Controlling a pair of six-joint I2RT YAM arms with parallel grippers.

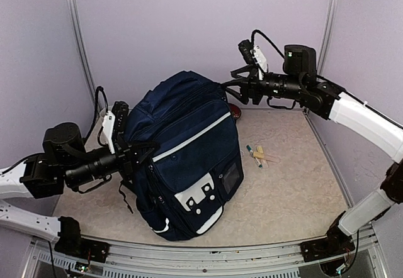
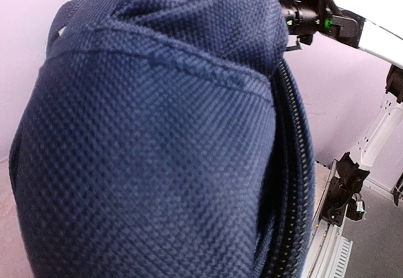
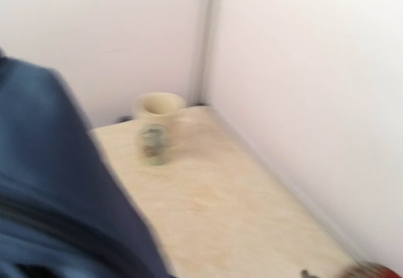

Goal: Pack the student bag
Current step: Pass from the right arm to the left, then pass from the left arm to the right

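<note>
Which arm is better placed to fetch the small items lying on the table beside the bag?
Right, most likely. The small items lie on the right arm's side of the student bag, and the right gripper hangs open and empty. The left gripper is closed on the bag's left edge.

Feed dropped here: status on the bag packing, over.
Left gripper shut on student bag. Right gripper open at its top. Marker loose on table beside it, not blocking.

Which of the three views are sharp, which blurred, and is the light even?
Top external: sharp, evenly lit, only a soft shadow beside the student bag. Left wrist: its fabric fills the frame, weave in focus. Right wrist: blurred throughout; the pale cup in the corner is smeared.
</note>
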